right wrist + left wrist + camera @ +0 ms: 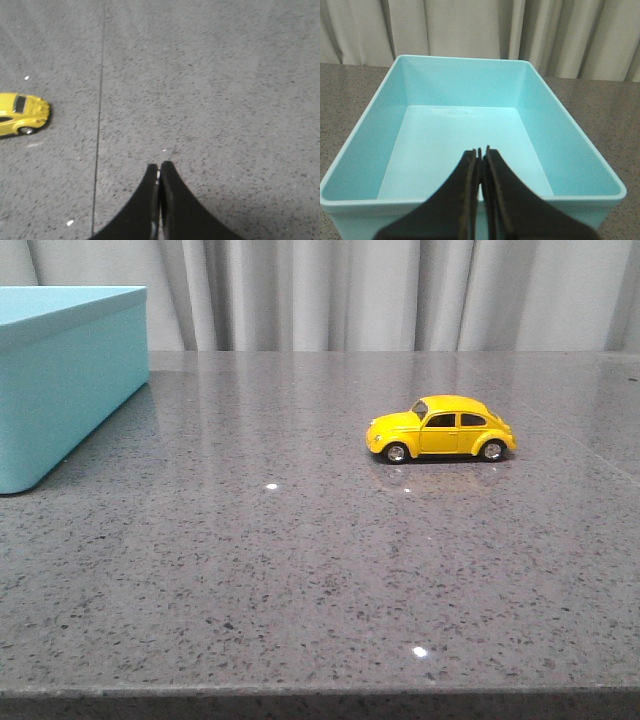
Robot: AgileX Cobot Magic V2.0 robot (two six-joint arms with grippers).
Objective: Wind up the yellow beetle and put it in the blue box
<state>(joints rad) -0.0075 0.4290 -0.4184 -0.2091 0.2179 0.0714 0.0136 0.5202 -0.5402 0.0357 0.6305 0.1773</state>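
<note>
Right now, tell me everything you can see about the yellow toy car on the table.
The yellow beetle is a small glossy toy car with a rounded roof, dark windows, silver hubcaps and black tyres. It stands upright on all its wheels on the grey speckled table, side-on to the front camera, nose toward the robot's left. Nothing touches it but the tabletop; it sits well apart from the blue box, and neither gripper is near it.

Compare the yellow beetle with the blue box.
The yellow beetle is small and glossy; the blue box is far larger and matte. The beetle is rounded, the box rectangular and open-topped, with nothing inside. Both rest on the grey table, untouched by either gripper.
</note>
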